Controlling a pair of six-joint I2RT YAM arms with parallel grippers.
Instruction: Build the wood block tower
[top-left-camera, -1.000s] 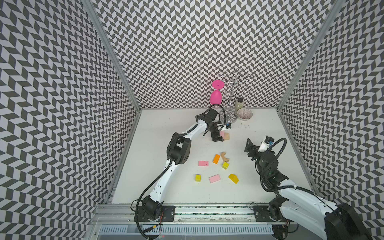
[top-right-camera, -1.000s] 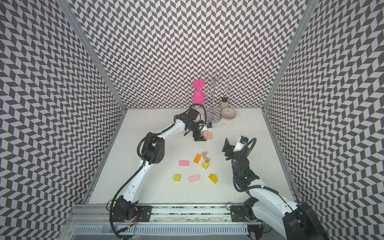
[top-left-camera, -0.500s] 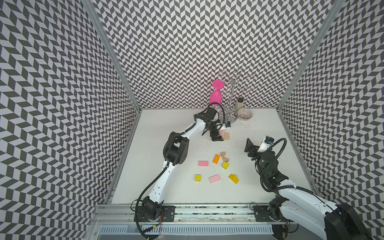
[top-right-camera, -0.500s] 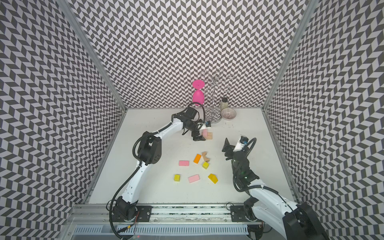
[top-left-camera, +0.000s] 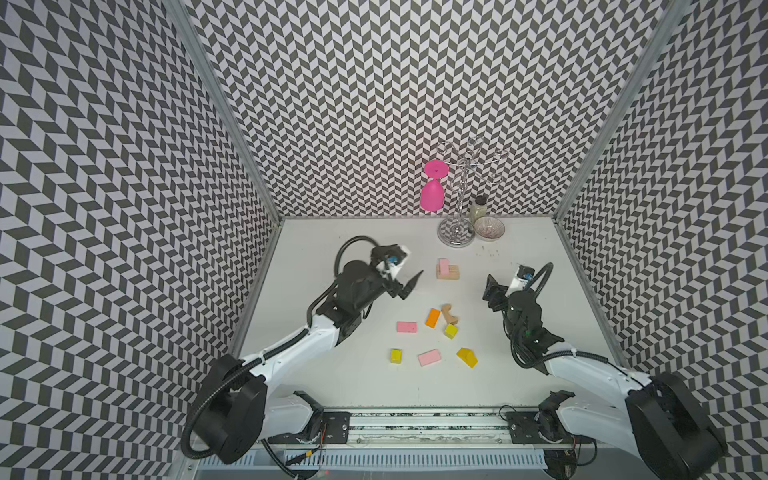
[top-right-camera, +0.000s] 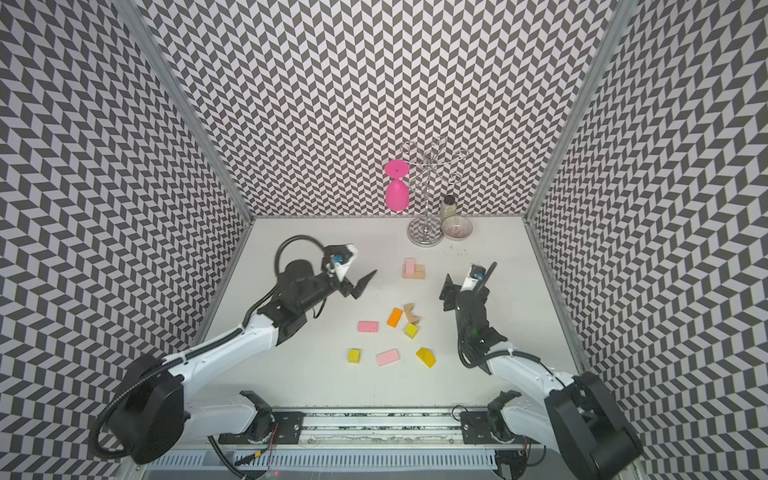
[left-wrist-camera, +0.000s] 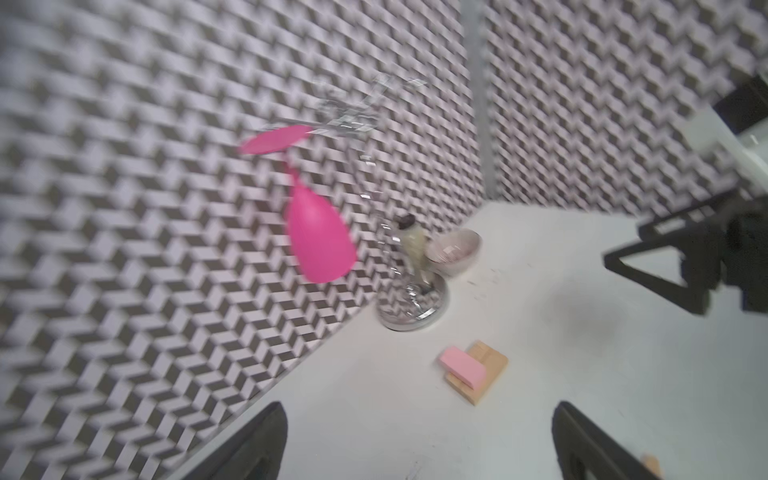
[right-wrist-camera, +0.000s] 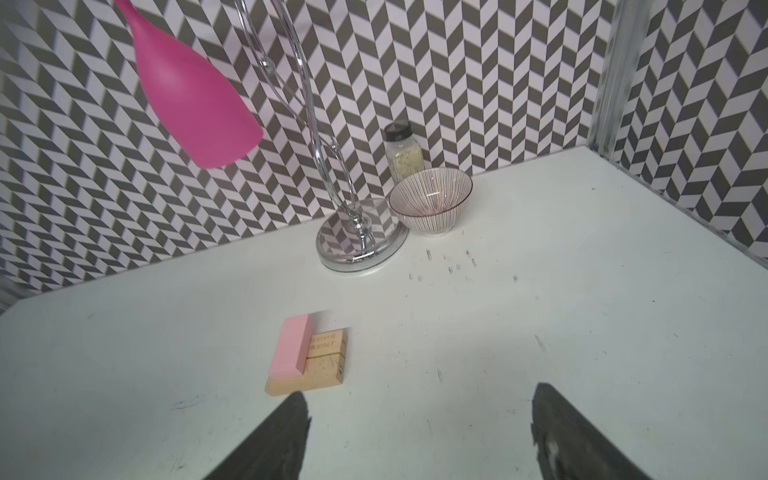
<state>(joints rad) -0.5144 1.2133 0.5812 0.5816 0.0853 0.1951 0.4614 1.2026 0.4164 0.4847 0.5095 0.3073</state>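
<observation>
The tower (top-left-camera: 447, 268) (top-right-camera: 413, 269) is two tan bars side by side with a pink bar (left-wrist-camera: 463, 368) (right-wrist-camera: 291, 353) lying across one end. My left gripper (top-left-camera: 409, 286) (left-wrist-camera: 415, 415) hangs open and empty to its left, a short gap away. My right gripper (top-left-camera: 493, 291) (right-wrist-camera: 420, 395) is open and empty to the tower's right. Loose wood blocks lie nearer the front: a pink bar (top-left-camera: 406, 327), an orange bar (top-left-camera: 432, 318), a tan arch (top-left-camera: 450, 314), two yellow cubes (top-left-camera: 451, 331) (top-left-camera: 396, 356), another pink bar (top-left-camera: 429, 357) and a yellow roof piece (top-left-camera: 467, 357).
At the back right stands a chrome wire stand (top-left-camera: 456, 237) with a magenta goblet (top-left-camera: 432, 195) hanging upside down from it. A spice jar (top-left-camera: 478, 208) and a striped bowl (top-left-camera: 489, 227) sit beside its base. Patterned walls close in three sides.
My left gripper has drawn back from the tower toward the left and front, leaving the pink bar on the tan bars. The right arm has shifted slightly left, toward the tower.
</observation>
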